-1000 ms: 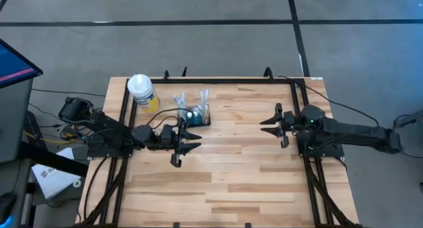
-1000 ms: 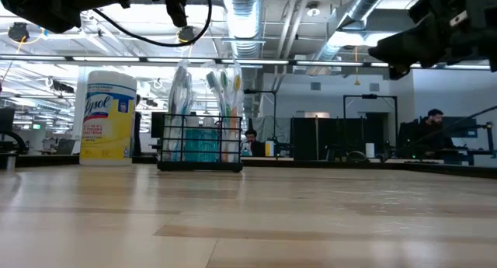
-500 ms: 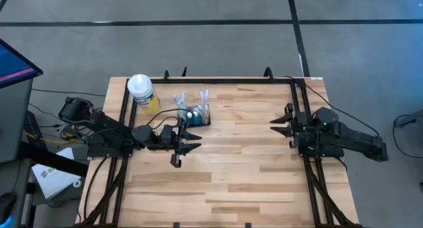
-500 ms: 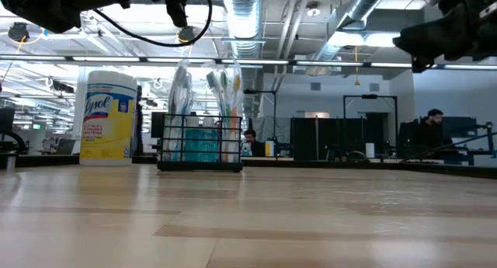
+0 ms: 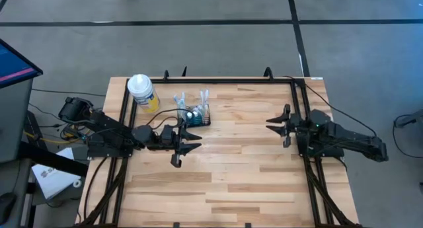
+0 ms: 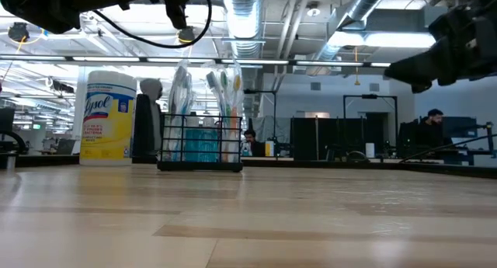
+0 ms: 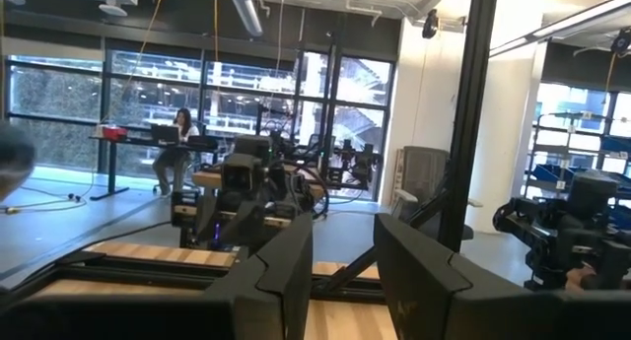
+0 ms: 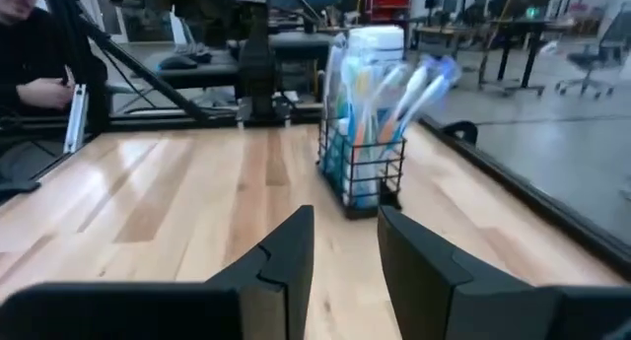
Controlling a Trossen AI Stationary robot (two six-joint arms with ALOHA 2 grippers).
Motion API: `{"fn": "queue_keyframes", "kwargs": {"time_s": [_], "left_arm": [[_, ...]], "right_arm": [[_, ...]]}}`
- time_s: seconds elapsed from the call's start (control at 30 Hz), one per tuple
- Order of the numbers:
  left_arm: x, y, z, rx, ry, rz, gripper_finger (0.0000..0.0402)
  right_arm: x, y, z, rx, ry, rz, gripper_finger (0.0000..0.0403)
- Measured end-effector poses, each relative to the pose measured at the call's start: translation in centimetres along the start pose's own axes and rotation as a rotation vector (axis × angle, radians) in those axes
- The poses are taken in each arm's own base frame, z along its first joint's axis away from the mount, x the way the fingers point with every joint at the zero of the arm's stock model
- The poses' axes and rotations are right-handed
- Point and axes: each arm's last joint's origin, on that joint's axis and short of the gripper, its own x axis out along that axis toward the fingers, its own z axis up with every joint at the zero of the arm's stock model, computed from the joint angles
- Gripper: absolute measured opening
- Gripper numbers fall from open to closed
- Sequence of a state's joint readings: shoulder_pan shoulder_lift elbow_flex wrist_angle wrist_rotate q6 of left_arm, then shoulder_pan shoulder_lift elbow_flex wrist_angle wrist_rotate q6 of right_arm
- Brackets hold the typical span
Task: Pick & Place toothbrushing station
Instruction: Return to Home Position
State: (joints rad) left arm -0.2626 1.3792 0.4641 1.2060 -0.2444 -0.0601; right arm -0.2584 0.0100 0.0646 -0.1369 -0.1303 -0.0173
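Beside the yellow canister (image 5: 142, 91) I see the mesh caddy (image 5: 197, 115) holding toothbrushes (image 5: 203, 94); left tool (image 5: 195, 140) near it, spread apart; right tool (image 5: 271, 124) well away, likewise apart.

1. The table (image 5: 225, 168) has a light butcher-block top of pale wooden strips, seen whole from above.
2. A black metal frame (image 5: 218, 80) runs along its far edge and down both sides.
3. A yellow canister with a white lid (image 5: 142, 92) stands upright on the wood at the far left corner, just inside the left rail.
4. The black wire-mesh caddy (image 5: 197, 115) stands upright on the far half, to the right of the canister and apart from it, left of the table's middle.
5. In the low view the caddy's base (image 6: 200, 166) sits flat on the wood, with a gap between it and the canister.
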Motion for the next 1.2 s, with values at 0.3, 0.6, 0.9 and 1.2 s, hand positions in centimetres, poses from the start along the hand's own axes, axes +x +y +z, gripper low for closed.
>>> {"fn": "queue_keyframes", "kwargs": {"time_s": [0.3, 0.6, 0.9, 1.2], "left_arm": [[0.0, 0.0, -0.1, 0.004, 0.006, 0.000, 0.0106], [0.1, 0.3, -0.4, 0.071, 0.042, 0.010, 0.0107], [-2.3, 1.3, 0.3, 0.074, 0.036, 0.044, 0.0108], [-9.3, 2.8, -0.3, -0.008, 0.009, 0.043, 0.0108]], "right_arm": [[0.0, 0.0, 0.0, 0.173, 0.005, -0.005, 0.0106], [0.4, 0.0, -0.4, 0.309, 0.056, -0.007, 0.0106], [0.4, 0.0, -0.4, 0.339, 0.062, -0.002, 0.0106], [0.4, 0.0, -0.4, 0.339, 0.062, -0.001, 0.0106]]}}
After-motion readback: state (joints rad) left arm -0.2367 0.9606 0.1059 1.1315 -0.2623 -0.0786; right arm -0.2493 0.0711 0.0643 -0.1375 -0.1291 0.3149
